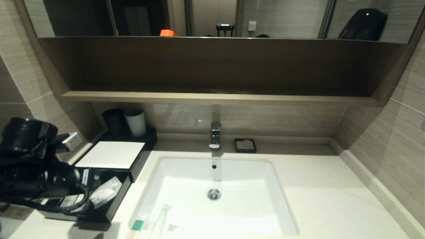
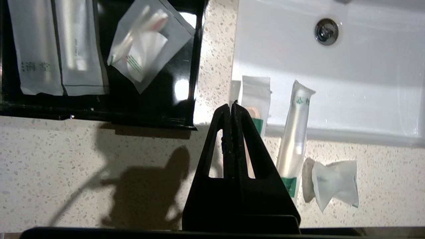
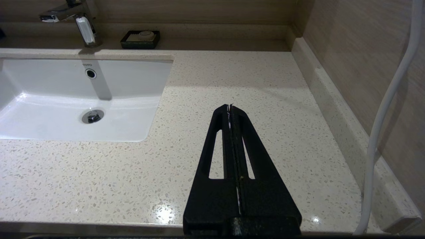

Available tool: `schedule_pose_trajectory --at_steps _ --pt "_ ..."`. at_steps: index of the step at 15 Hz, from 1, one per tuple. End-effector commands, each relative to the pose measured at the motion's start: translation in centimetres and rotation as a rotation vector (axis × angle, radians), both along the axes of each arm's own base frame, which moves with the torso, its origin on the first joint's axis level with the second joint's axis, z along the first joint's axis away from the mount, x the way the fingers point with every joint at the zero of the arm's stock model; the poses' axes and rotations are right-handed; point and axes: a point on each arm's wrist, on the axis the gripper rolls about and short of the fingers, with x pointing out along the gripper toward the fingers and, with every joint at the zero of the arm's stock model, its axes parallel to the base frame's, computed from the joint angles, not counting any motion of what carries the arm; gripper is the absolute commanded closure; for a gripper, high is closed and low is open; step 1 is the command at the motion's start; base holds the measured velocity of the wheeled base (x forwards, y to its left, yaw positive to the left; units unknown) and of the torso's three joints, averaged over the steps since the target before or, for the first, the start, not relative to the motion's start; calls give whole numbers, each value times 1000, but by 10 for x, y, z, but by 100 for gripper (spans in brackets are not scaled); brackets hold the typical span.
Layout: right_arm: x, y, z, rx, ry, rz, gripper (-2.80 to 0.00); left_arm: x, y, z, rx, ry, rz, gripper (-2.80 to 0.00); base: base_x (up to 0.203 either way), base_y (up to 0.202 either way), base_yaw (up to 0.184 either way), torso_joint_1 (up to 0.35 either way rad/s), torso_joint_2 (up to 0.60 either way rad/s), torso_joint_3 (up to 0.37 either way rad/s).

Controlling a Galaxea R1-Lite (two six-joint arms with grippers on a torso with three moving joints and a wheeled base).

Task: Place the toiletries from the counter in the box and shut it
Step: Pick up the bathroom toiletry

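Observation:
The black box has a white top panel, and its drawer is pulled out with several wrapped packets lying in it. On the counter, at the sink's front-left rim, lie a teal-labelled packet, a long toothbrush packet and a small crumpled white packet. The first two also show in the head view. My left gripper is shut and empty. It hovers above the counter between the drawer's corner and the teal packet. My right gripper is shut and empty over the counter right of the sink.
The white sink fills the middle, with the faucet and a small black soap dish behind it. Black and white cups stand behind the box. A brown shelf overhangs. A white cable hangs by the right wall.

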Motion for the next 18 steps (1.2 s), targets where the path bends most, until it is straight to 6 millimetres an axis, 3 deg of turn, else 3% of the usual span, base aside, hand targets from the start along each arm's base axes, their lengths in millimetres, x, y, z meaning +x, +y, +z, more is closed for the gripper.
schedule_pose_trajectory --at_steps 1,10,18 --pt "0 0 0 0 0 0 0 -19 -7 3 -5 -15 -37 0 0 0 0 0 0 0" --pt "0 0 0 -1 1 0 0 -101 -22 -17 40 5 -214 0 0 0 0 0 0 0" --pt "0 0 0 0 1 0 0 -146 -16 -42 82 16 -279 0 0 0 0 0 0 0"
